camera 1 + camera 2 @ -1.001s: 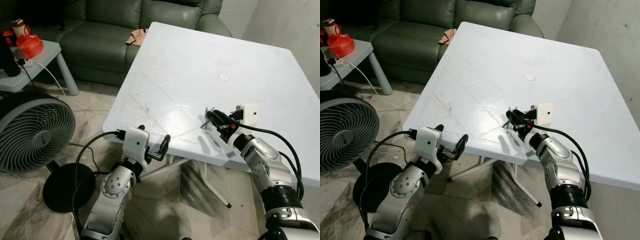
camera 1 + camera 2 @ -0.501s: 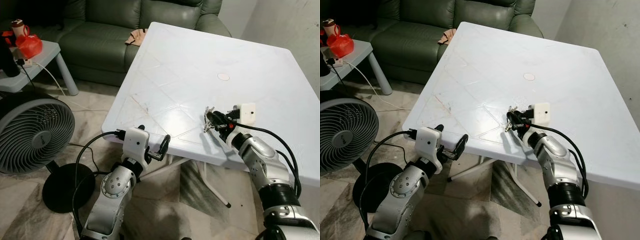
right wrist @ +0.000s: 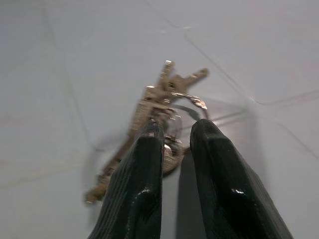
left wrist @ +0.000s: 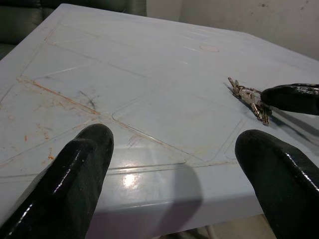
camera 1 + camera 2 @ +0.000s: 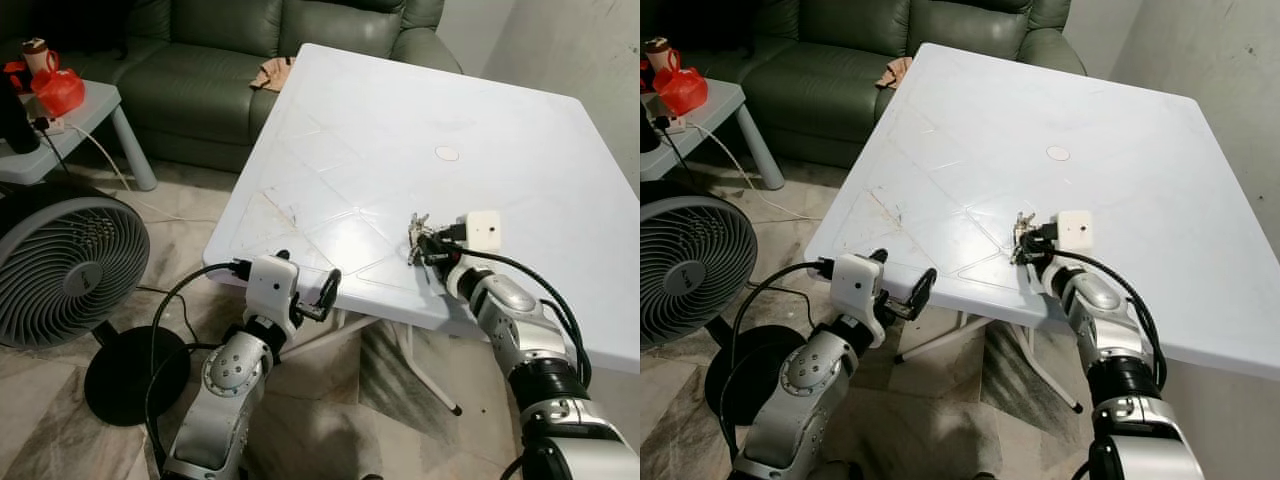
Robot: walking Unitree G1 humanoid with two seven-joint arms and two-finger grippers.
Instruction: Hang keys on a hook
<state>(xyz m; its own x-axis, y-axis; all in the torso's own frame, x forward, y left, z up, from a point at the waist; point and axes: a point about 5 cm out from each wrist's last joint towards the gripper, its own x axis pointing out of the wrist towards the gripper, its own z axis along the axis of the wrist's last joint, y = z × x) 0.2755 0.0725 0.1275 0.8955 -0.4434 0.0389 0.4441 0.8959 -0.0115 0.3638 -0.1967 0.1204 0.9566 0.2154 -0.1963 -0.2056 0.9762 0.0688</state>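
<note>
A bunch of metal keys (image 5: 414, 236) on a ring lies on the white table (image 5: 400, 130), near its front edge. My right gripper (image 5: 424, 243) is partly open at the keys; in the right wrist view the ring (image 3: 175, 127) lies at the two parted black fingertips (image 3: 149, 144), with the keys fanned out past them. The keys (image 4: 248, 97) and a right finger also appear in the left wrist view. My left gripper (image 5: 306, 278) stands open with nothing in it, just in front of the table's front edge.
A green sofa (image 5: 220, 60) stands behind the table's far left corner. A floor fan (image 5: 60, 270) on a black base is at my left, with a small grey side table (image 5: 90, 110) holding a red bag (image 5: 58, 92) behind it. Table legs (image 5: 430, 380) cross underneath.
My right forearm has sunk lower toward the table and drawn slightly left, with the keys staying at about the same spot. The left arm has not moved.
</note>
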